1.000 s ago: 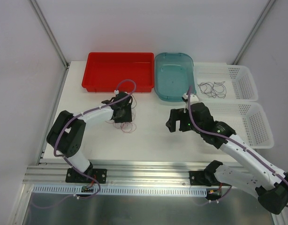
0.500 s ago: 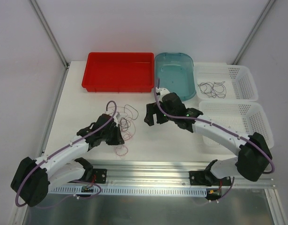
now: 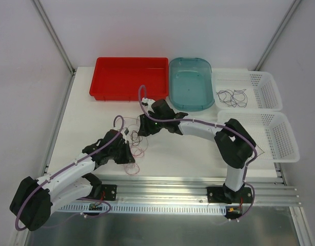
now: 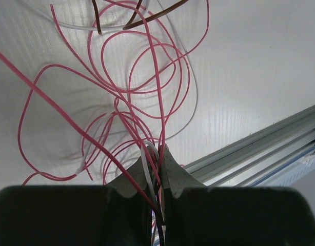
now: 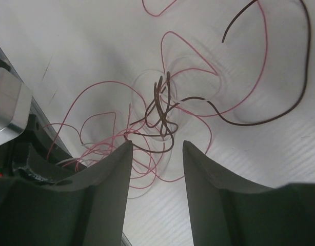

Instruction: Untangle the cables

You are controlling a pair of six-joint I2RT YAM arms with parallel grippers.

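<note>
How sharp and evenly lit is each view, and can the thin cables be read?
Top external: even light, sharp, cables barely resolved. Left wrist: cables crisp with soft shadows, left pincer dark and blurred. Right wrist: cables crisp, right pincer dark, soft-edged.

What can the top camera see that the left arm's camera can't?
Only the top view shows the red tray, the blue tub, two white baskets and the right gripper. Only the left wrist view shows the left gripper pinching red and white strands up close. Both show the cables on the white table.
</note>
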